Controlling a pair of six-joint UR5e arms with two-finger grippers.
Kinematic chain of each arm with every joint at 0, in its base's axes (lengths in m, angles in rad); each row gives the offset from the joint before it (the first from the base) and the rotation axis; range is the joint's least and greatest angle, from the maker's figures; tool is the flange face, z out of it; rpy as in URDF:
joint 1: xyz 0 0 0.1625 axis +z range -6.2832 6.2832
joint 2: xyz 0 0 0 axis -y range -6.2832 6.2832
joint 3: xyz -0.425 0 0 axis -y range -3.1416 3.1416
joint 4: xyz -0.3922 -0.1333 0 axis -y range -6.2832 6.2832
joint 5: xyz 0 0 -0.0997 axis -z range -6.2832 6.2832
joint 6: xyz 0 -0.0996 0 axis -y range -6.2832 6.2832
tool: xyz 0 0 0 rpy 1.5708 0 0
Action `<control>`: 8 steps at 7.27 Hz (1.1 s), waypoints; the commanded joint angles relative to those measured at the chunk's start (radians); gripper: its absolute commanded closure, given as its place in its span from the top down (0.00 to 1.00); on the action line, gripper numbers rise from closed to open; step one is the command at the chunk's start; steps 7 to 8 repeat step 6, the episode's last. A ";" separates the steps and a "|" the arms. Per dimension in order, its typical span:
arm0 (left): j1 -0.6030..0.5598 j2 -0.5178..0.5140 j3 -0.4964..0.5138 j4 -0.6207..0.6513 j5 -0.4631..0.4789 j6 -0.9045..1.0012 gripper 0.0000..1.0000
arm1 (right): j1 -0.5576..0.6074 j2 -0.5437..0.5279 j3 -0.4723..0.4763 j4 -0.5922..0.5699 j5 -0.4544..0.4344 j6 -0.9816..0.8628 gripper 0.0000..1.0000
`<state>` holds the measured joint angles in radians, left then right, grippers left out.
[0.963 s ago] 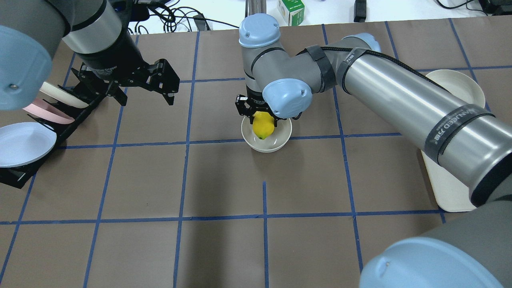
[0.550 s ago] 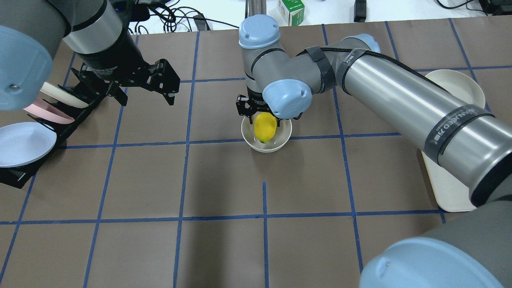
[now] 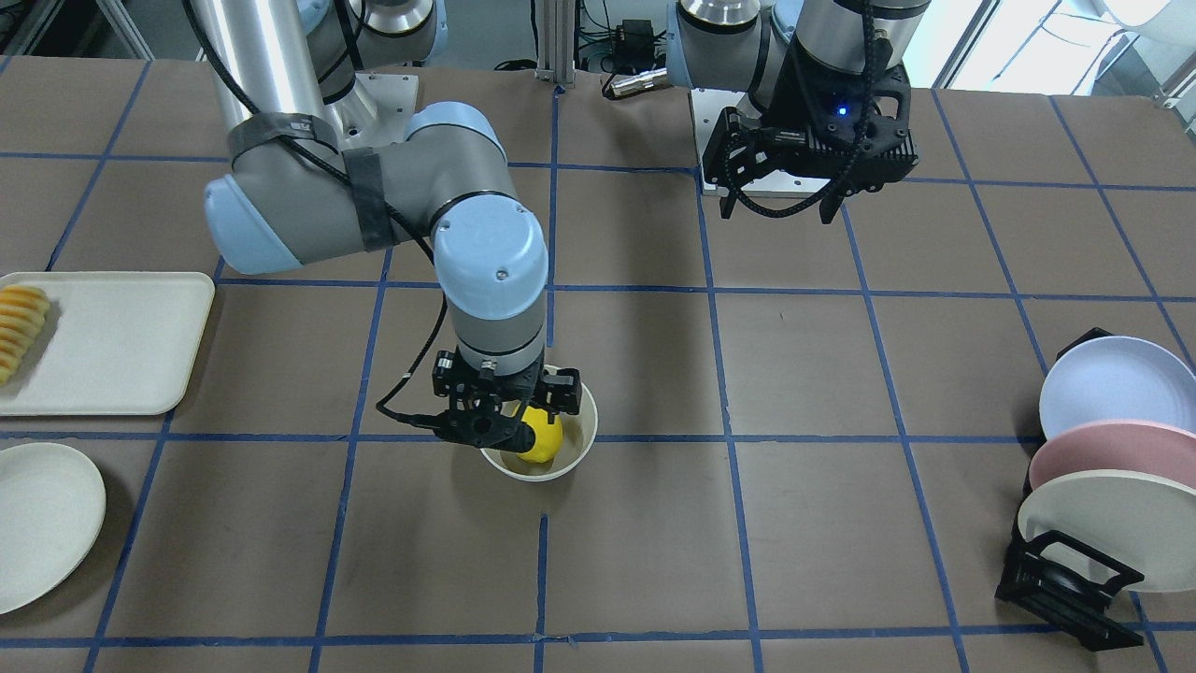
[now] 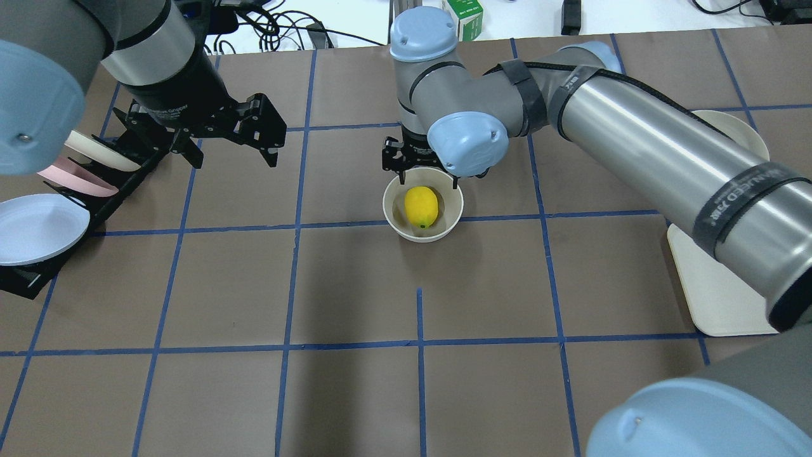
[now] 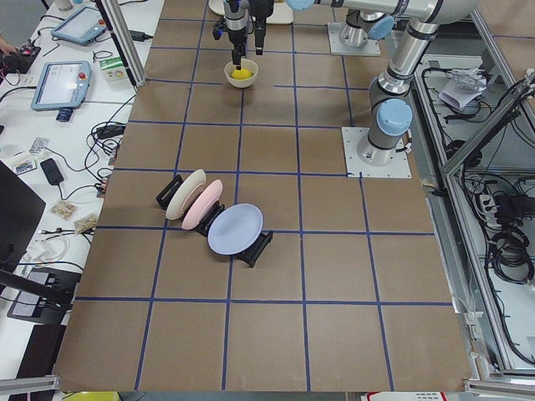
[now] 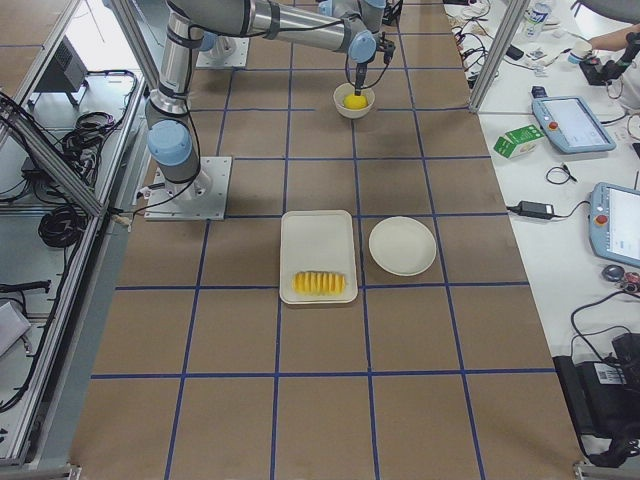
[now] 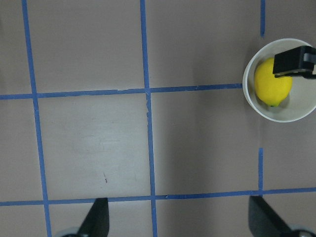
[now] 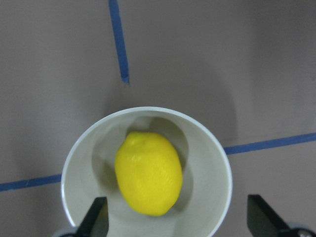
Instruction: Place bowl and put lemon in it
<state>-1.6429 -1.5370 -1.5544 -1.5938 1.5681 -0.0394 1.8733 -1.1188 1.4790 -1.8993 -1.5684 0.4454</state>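
Observation:
The off-white bowl stands upright near the table's middle. The yellow lemon lies inside it, free of any finger. My right gripper hangs just above the bowl's far rim, open and empty. In the right wrist view its fingertips stand wide apart on either side of the bowl's lower part. The front view shows the bowl, the lemon and the right gripper. My left gripper is open and empty, well to the bowl's left, raised above the table.
A black rack with coloured plates stands at the left edge, close to the left arm. A cream tray with a row of fruit slices and a flat cream plate lie on the robot's right.
My right gripper has opened and let go of the lemon, which now lies in the bowl. The gripper has risen and drawn back a little. The left arm has not moved.

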 commanded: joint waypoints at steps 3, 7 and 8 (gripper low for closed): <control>0.002 0.000 0.000 0.000 -0.002 0.000 1.00 | -0.287 -0.238 0.010 0.223 0.005 -0.321 1.00; 0.002 0.000 0.000 0.000 0.000 0.001 1.00 | -0.344 -0.352 0.012 0.307 0.011 -0.372 1.00; 0.002 0.000 0.000 0.000 0.000 0.001 1.00 | -0.344 -0.352 0.012 0.307 0.011 -0.372 1.00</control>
